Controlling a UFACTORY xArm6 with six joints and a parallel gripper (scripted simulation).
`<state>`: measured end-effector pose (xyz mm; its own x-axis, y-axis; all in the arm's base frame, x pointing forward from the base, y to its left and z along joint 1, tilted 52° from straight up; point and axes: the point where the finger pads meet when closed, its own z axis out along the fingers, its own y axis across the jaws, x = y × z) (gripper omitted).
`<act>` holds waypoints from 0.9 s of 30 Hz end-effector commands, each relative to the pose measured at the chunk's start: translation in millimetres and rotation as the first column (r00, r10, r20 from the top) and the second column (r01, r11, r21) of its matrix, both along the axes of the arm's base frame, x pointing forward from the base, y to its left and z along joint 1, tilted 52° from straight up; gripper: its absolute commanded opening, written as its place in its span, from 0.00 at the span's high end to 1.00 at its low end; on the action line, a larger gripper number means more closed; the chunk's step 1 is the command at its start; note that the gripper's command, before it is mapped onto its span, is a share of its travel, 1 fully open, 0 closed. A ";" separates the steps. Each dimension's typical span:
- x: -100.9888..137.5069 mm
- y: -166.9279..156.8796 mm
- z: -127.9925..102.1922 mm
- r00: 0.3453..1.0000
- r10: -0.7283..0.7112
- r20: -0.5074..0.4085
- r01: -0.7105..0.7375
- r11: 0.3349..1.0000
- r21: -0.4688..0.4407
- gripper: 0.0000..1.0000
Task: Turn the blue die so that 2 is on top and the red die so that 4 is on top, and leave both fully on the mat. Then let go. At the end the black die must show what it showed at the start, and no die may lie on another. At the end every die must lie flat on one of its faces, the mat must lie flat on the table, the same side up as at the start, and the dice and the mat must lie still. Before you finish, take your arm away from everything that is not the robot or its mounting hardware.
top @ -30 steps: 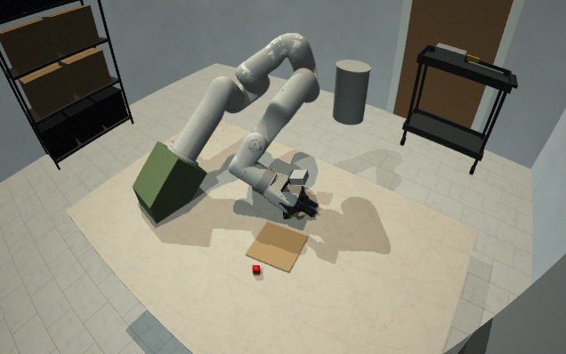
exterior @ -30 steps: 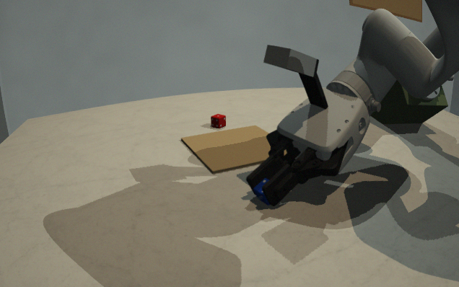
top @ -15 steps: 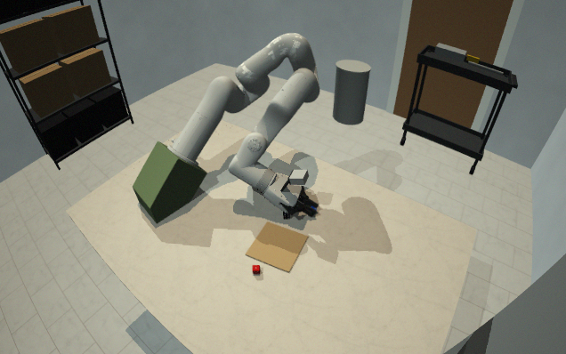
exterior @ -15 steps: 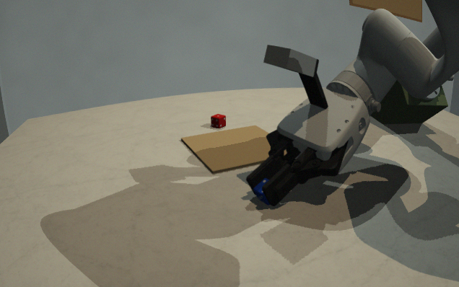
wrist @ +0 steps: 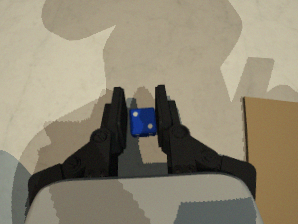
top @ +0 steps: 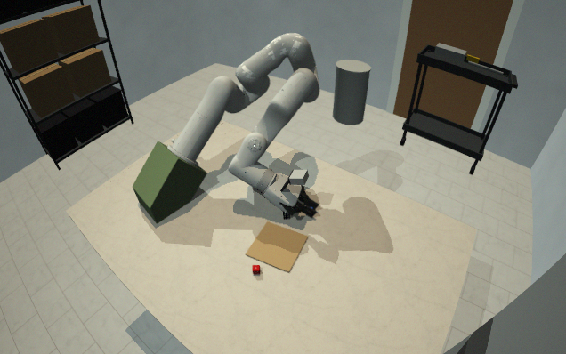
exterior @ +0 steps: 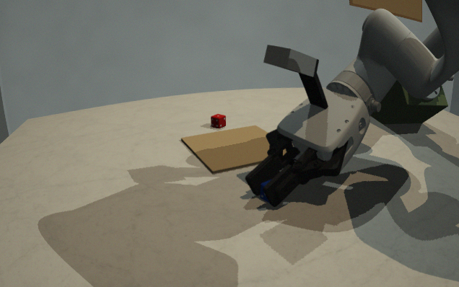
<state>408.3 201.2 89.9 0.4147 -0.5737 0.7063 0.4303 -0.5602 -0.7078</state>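
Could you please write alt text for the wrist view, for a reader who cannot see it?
Seen from the wrist, the black gripper reaches out over a pale table, with the blue die between its two fingers, a face with two white pips turned to the camera. The edge of the tan mat shows on the right, apart from the die.
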 end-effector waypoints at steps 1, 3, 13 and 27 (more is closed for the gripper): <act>0.4 -0.4 0.4 1.000 -0.001 0.001 0.001 1.000 0.000 0.68; 0.4 -0.4 0.4 1.000 -0.001 0.001 0.001 1.000 0.000 0.68; 0.4 -0.4 0.4 1.000 -0.001 0.001 0.001 1.000 0.000 0.64; 0.4 -0.4 0.4 1.000 -0.001 0.001 0.001 1.000 0.000 0.64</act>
